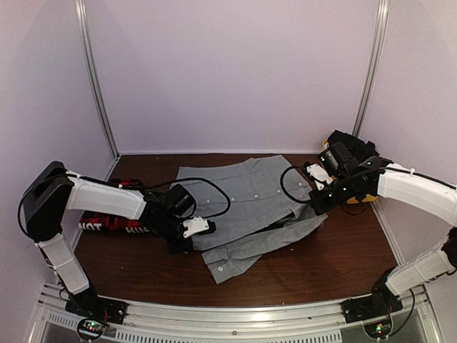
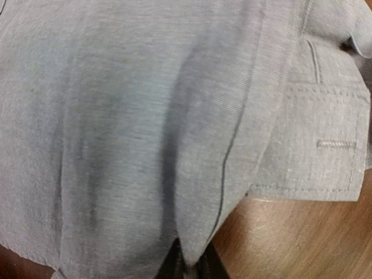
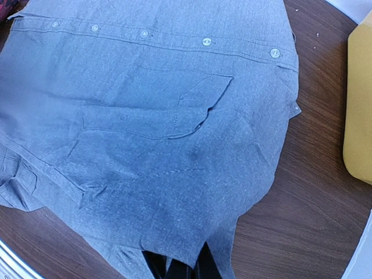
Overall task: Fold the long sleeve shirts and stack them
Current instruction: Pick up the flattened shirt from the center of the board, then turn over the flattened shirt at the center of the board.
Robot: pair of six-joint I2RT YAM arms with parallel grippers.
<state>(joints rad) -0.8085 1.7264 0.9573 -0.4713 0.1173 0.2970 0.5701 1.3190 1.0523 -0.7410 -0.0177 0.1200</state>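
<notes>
Since the two grippers sit at opposite edges of the grey shirt, the step in hand looks like a fold of it. Left gripper: jaws drawn together on a fold of grey cloth at the shirt's near-left edge. Right gripper: jaws together, pinching the hem on the shirt's right side, fabric draped over the fingers. The shirt lies buttons-up in the middle of the table, pocket showing, one sleeve bunched along its near edge. A red and black cloth with white lettering lies at the left under the left arm, just beside the grey one.

To do it well, probably: lift both edges low and evenly, and carry them the same way so the cloth runs taut between the grips. One arm leading would skew the crease. The loose sleeve could drag and tuck under.

The yellow bin stands at the far right, near the shirt's right edge. Its contents cannot be told: the right arm covers most of it from above, and the wrist view catches only its outer wall.
</notes>
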